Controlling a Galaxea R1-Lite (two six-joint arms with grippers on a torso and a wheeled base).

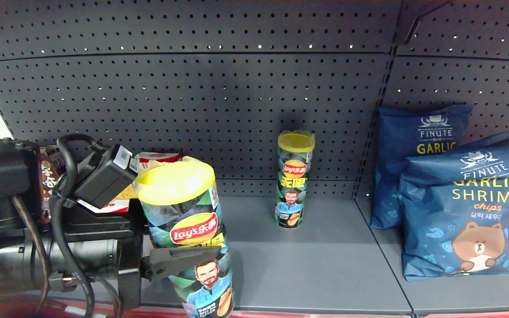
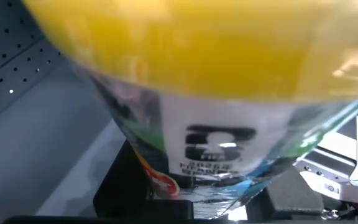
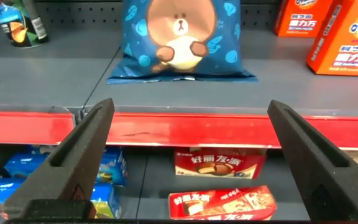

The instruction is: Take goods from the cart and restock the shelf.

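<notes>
The left pincer [image 1: 183, 259] is clamped on a chip can [image 1: 184, 207] with a yellow lid. The can is upright at the front edge of the shelf [image 1: 316, 265]. Another chip can [image 1: 294, 181] stands farther back. Blue chip bags [image 1: 457, 212] lean at the right. The right pincer [image 3: 190, 107] is spread wide apart.

The can [image 1: 192, 229] runs off the lower edge and hides the left pincer's [image 1: 186, 256] far finger; the box [image 1: 159, 157] behind it is mostly covered.
</notes>
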